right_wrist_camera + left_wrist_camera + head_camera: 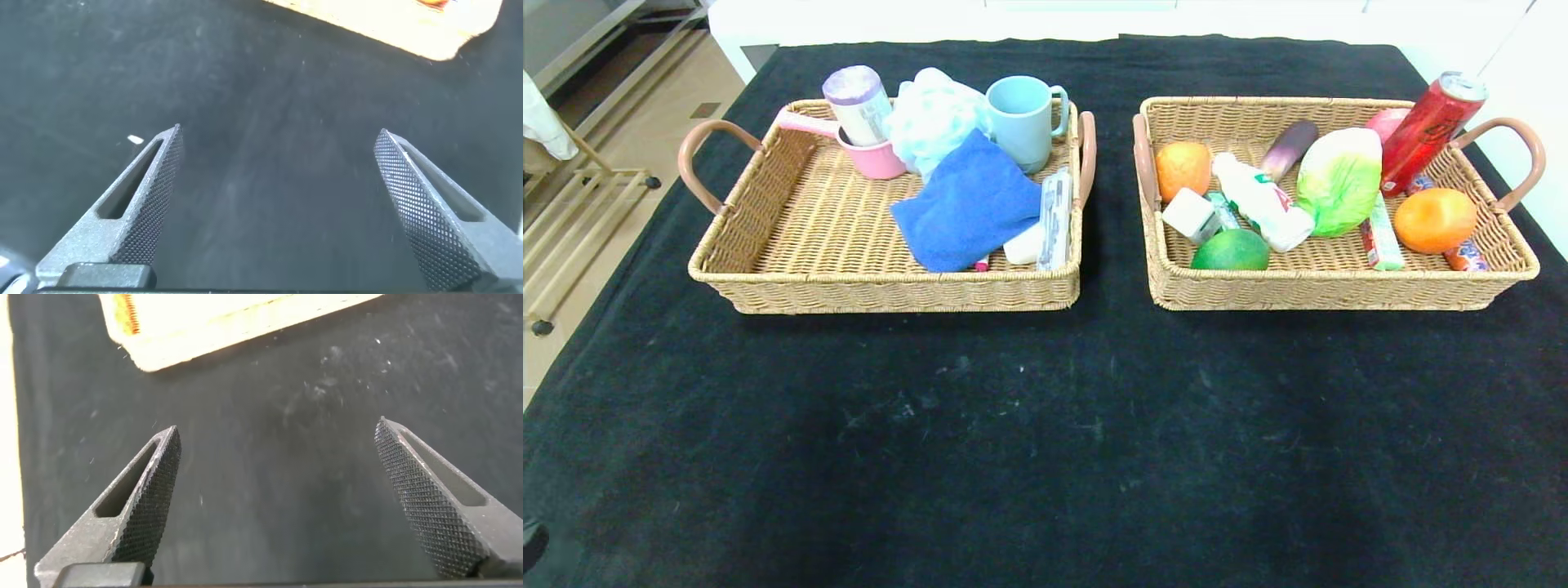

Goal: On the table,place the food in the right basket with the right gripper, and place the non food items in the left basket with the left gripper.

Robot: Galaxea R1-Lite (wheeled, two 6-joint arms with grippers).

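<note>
Nearest to me, the cloth [1045, 457] of the table holds no loose item that I can see, so I judge the sorting finished or at its closing check; no pick is in hand. My left gripper [274, 490] hangs over bare cloth with its fingers spread wide and nothing between them, and a corner of the left basket [196, 327] lies well beyond the tips at about 12 o'clock in its own view. My right gripper [278, 196] is likewise spread wide and empty over cloth, with a corner of the right basket [392, 24] past its tips at about 1 o'clock. Neither gripper appears in the head view. Farther out, at 11 o'clock from me, the left basket [768, 282] holds the towel [964, 208] with the case [1054, 220] against its right wall, plus a pink cup [874, 155], a blue mug [1021, 122] and a pale puff [931, 118]. At 1 o'clock the right basket [1339, 294] holds the cabbage [1339, 180], the bottle [1258, 200] and the carton [1191, 215], with oranges, a lime and a red can [1429, 131] around them. In my judgement the next move calls only for confirming nothing remains outside either basket and keeping both arms parked clear.
</note>
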